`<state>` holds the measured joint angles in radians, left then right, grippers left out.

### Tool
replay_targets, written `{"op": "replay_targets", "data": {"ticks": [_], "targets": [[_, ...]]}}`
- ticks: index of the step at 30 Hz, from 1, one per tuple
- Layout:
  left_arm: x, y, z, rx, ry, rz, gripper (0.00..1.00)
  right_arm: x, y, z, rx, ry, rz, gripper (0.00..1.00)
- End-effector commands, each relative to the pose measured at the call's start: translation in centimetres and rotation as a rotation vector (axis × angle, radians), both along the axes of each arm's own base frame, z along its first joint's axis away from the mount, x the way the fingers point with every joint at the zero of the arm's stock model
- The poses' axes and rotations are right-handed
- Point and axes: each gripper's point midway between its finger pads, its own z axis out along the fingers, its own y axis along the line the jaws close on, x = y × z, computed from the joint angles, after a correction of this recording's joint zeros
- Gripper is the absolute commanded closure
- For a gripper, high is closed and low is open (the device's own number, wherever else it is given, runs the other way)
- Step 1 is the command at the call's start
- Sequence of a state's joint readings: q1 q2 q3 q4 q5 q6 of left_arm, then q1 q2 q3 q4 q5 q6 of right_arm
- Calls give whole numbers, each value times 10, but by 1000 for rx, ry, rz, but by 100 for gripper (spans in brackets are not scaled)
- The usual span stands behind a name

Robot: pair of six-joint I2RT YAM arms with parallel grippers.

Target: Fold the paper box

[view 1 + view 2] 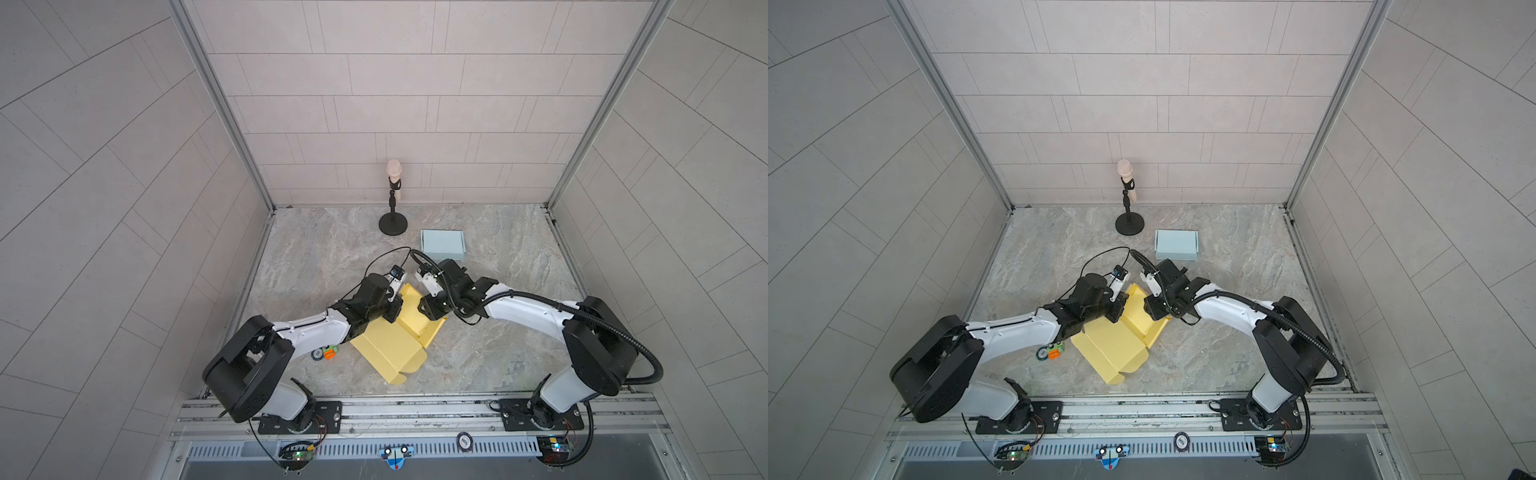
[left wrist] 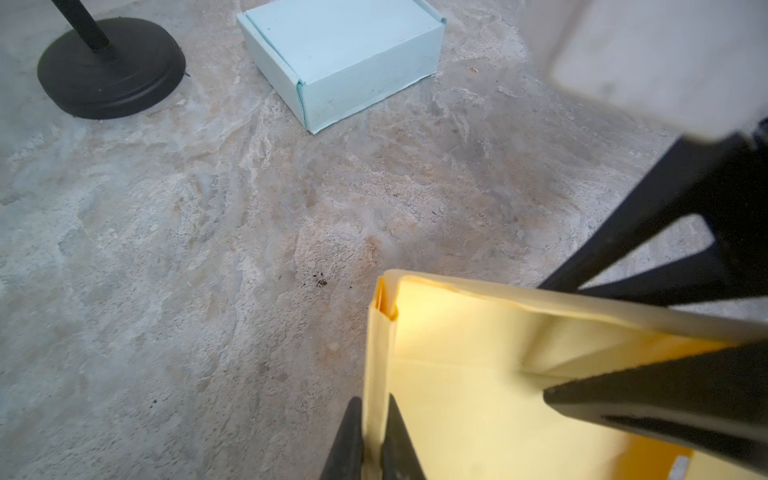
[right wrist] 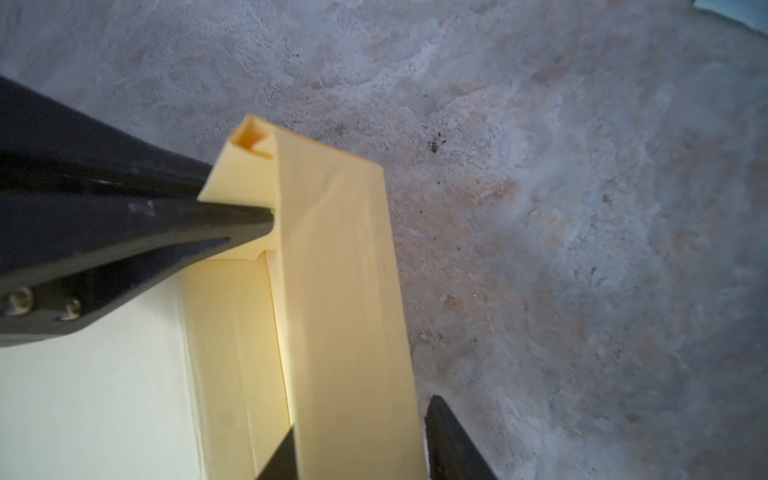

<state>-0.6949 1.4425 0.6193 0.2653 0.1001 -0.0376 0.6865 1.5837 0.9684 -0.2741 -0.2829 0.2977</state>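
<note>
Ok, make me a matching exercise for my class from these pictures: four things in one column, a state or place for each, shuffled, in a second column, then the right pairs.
Things
1. yellow paper box
2. light blue box
3. microphone stand
4. left gripper

States or places
A. black round base, upright at the back
B. shut on a raised yellow wall
C. partly folded: far walls up, near flaps flat
D. fully closed, touched by nothing

Pairs: 1-C, 2-D, 3-A, 4-B
</note>
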Motion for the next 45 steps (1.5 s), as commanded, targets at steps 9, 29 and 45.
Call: {"op": "replay_targets", "data": {"ticks": [9, 29, 45], "targets": [[-7, 26, 26, -133, -99, 253, 91, 7, -25, 78, 82, -166, -208, 30], [-13, 48, 35, -63, -102, 465, 92, -38, -34, 68, 206, -138, -338, 45], [-22, 33, 43, -69, -90, 473, 92, -21, -30, 38, 104, -129, -371, 58]]}}
